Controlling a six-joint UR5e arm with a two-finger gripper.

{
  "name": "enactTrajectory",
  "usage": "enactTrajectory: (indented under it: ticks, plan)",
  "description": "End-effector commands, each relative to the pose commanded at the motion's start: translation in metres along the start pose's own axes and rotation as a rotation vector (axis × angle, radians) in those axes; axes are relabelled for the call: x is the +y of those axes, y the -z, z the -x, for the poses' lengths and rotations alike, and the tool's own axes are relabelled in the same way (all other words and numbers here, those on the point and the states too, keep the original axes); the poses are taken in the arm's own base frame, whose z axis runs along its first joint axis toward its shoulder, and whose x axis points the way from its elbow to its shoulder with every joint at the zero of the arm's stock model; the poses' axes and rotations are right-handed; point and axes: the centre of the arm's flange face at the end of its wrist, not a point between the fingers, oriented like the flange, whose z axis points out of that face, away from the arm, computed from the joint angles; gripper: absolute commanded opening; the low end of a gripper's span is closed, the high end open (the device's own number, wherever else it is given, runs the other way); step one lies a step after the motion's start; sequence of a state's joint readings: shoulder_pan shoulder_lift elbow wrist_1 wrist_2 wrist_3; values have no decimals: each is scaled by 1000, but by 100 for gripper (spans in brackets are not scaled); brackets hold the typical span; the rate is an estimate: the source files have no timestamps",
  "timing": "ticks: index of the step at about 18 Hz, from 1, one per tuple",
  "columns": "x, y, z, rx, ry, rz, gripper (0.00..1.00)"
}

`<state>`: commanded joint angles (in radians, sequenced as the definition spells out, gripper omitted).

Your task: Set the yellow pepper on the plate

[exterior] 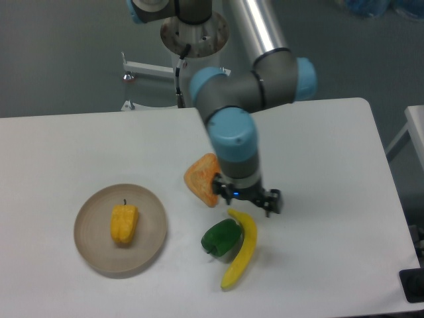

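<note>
The yellow pepper (124, 224) lies on the beige plate (150, 207) at the table's left front, its dark stem pointing away from the camera. Nothing touches it. My gripper (246, 198) hangs far to the right of the plate, above the spot where the orange wedge meets the top of the banana. Its two black fingers (274, 201) are spread wide and hold nothing. The gripper shows plainly below the arm's wrist.
An orange textured wedge (201, 177) lies just left of the gripper. A green pepper (220, 237) and a long yellow banana (241, 252) lie side by side below it. The table's right edge (391, 192) is farther off.
</note>
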<state>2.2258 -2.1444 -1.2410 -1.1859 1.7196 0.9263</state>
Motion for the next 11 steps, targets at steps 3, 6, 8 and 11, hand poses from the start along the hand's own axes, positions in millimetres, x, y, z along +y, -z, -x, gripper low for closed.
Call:
enactTrajectory:
  ticks: [3, 6, 8, 11]
  plan:
    - [3, -4, 14, -16, -24, 13, 100]
    - [5, -4, 23, -48, -34, 51, 100]
    - [4, -6, 22, -47, -34, 54, 100]
    - [3, -9, 22, -43, -36, 54, 100]
